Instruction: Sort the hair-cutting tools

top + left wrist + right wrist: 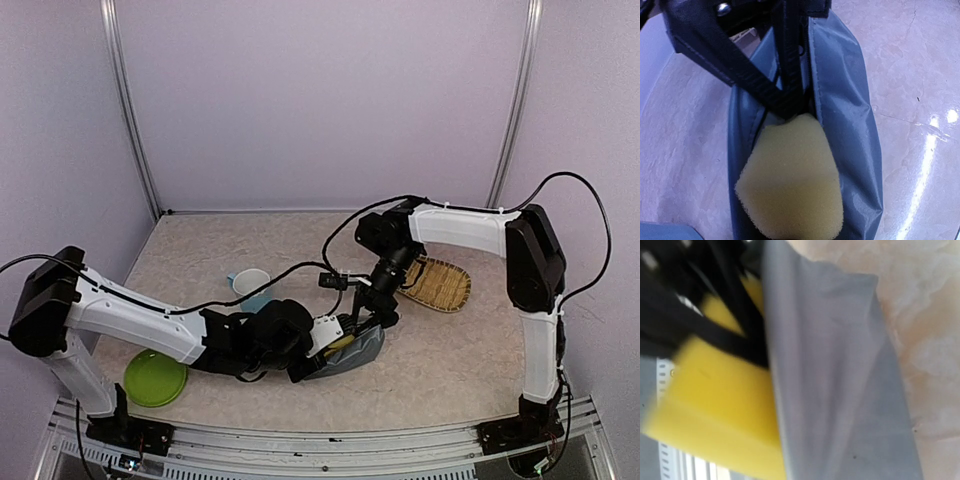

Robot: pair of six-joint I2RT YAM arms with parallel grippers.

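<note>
Grey pouch [360, 350], 4 o'clock off cup [250, 284], mouth stuffed with yellow sponge [790, 185]. Rim pinched by left jaws; right jaws shut, most likely on the rim too. Your risk: rim slips, mouth collapses.

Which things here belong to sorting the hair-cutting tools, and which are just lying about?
Job in hand: grey pouch, open. The hair-cutting tools themselves show in no view.

Lying about: yellow sponge inside the pouch, light-blue cup, green plate, woven tray.

No readable text, labels, brands, numbers or signs in any view.
</note>
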